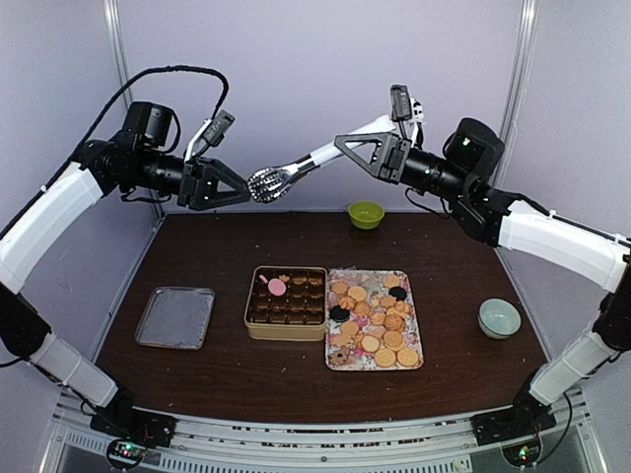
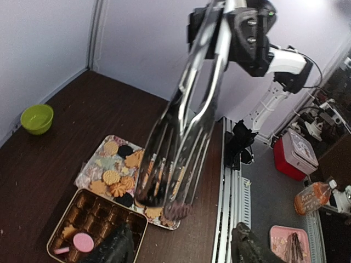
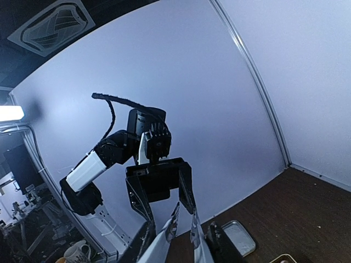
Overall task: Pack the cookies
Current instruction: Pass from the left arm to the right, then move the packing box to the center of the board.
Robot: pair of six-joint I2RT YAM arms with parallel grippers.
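Observation:
The cookies (image 1: 375,320), mostly golden with some dark ones, lie on a floral tray (image 1: 333,361); they also show in the left wrist view (image 2: 116,176). A tin (image 1: 250,320) of brown paper cups holds one pink cookie (image 1: 277,287). My right gripper (image 1: 345,146) is shut on the handle of metal tongs (image 1: 286,175), held high above the table. The tongs' head reaches my left gripper (image 1: 245,187), which is open. In the left wrist view the tongs (image 2: 186,126) hang just ahead of my open left gripper (image 2: 181,249). In the right wrist view my right gripper (image 3: 181,246) clamps the tongs' arms (image 3: 164,246).
A flat metal lid (image 1: 175,317) lies left of the tin. A green bowl (image 1: 366,214) stands at the back of the table. A pale bowl (image 1: 499,317) stands on the right. White walls close the back and sides.

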